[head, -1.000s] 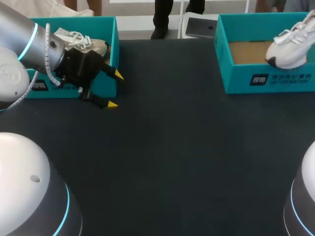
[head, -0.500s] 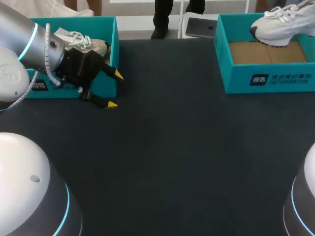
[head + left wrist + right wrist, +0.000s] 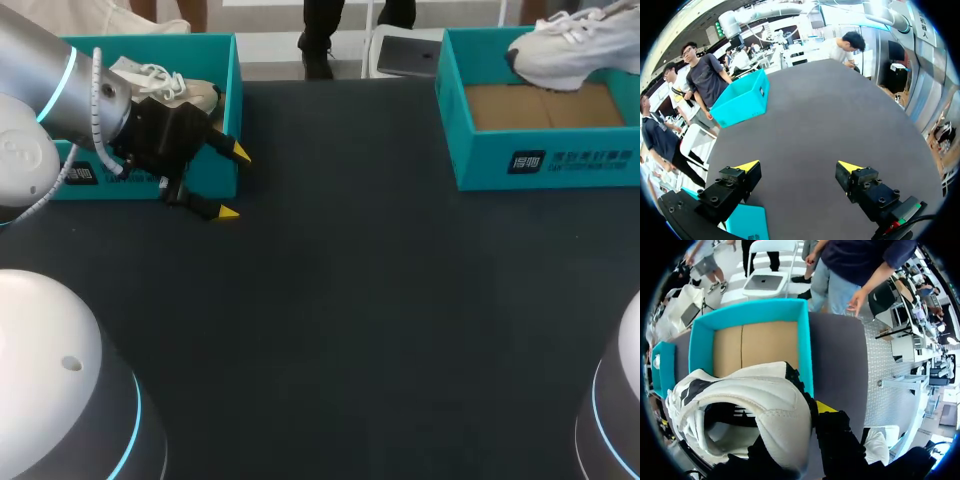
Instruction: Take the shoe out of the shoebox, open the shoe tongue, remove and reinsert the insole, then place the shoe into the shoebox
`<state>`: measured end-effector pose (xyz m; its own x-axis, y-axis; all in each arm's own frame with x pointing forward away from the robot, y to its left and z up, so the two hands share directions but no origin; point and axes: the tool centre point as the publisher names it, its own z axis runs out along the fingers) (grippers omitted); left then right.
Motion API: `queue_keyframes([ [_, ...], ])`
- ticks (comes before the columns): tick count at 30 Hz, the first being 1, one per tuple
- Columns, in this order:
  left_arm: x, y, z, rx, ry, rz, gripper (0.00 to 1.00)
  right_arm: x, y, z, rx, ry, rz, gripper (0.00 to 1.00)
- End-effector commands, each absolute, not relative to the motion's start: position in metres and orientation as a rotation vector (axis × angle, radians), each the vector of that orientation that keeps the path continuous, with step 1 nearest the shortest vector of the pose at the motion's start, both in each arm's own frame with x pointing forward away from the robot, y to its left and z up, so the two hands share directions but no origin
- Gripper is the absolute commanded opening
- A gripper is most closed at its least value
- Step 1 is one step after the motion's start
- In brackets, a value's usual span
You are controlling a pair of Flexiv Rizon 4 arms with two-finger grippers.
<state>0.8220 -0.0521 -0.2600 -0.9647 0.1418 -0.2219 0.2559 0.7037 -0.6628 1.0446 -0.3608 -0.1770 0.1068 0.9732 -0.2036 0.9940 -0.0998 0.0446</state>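
Right claw (image 3: pixel 801 416) grips shoe (image 3: pixel 740 400); one fingertip hidden behind it.

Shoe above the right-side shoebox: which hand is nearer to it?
Right. The right hand holds this shoe; the left hand hangs open beside the other shoebox, across the table.

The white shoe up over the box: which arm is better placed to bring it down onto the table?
Right: the right gripper holds the white shoe by the heel above the right shoebox. The left gripper hangs open and empty, far across the table.
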Motion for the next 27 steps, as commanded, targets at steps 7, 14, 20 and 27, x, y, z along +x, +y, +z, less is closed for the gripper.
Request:
queue_keyframes([
  [7, 0.822, -0.052, -0.260, 0.324, 2.757, -1.103, 1.00, 1.031, -0.350, -0.196, 2.256, 1.873, -0.157, 0.00],
  [14, 0.822, -0.052, -0.260, 0.324, 2.757, -1.103, 1.00, 1.036, -0.351, -0.212, 2.257, 1.873, -0.155, 0.00],
  [20, 0.822, -0.052, -0.260, 0.324, 2.757, -1.103, 1.00, 1.041, -0.355, -0.225, 2.251, 1.863, -0.177, 0.00],
  [27, 0.822, -0.052, -0.260, 0.324, 2.757, -1.103, 1.00, 1.051, -0.357, -0.239, 2.282, 1.849, -0.159, 0.00],
])
